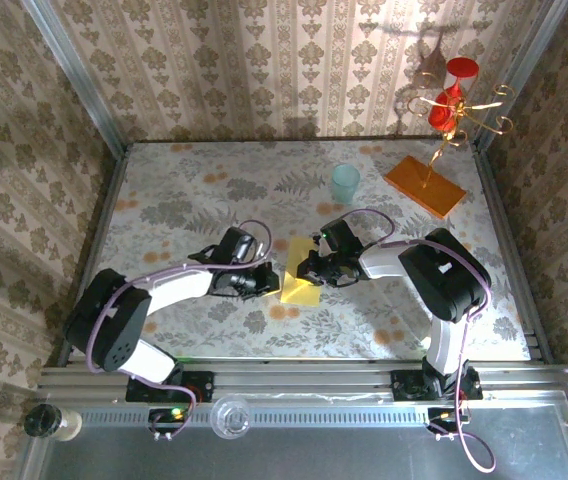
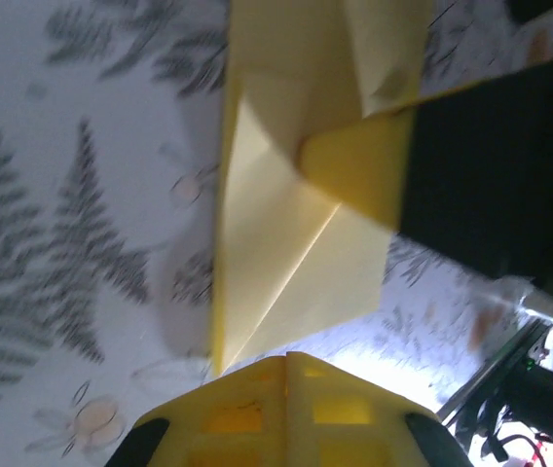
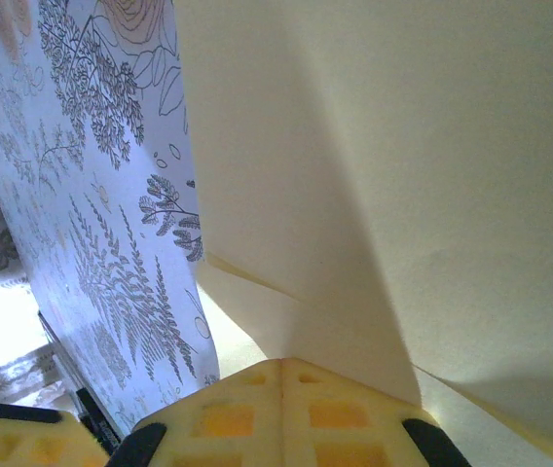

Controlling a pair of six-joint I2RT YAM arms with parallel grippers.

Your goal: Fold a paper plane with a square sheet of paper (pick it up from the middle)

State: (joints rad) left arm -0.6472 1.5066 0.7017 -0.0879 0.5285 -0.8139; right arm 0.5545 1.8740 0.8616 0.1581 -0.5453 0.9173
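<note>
At the middle of the table (image 1: 164, 200), the partly folded thin yellow sheet of paper (image 1: 301, 278) is being flanked by the closed left pincer (image 1: 266, 282) and closed right pincer (image 1: 309, 268), and a skewed crease is being risked should either tip drag it.

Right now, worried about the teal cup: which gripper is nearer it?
Right. The right gripper, at the right edge of the folded paper, sits nearer the cup; the left gripper is across the paper.

Top cam: high, behind the arm bases (image 1: 179, 385), looking down on the whole surface (image 1: 164, 190). Wrist cams: very close, low, facing the yellow paper (image 1: 301, 283) from opposite sides; all three share it.
</note>
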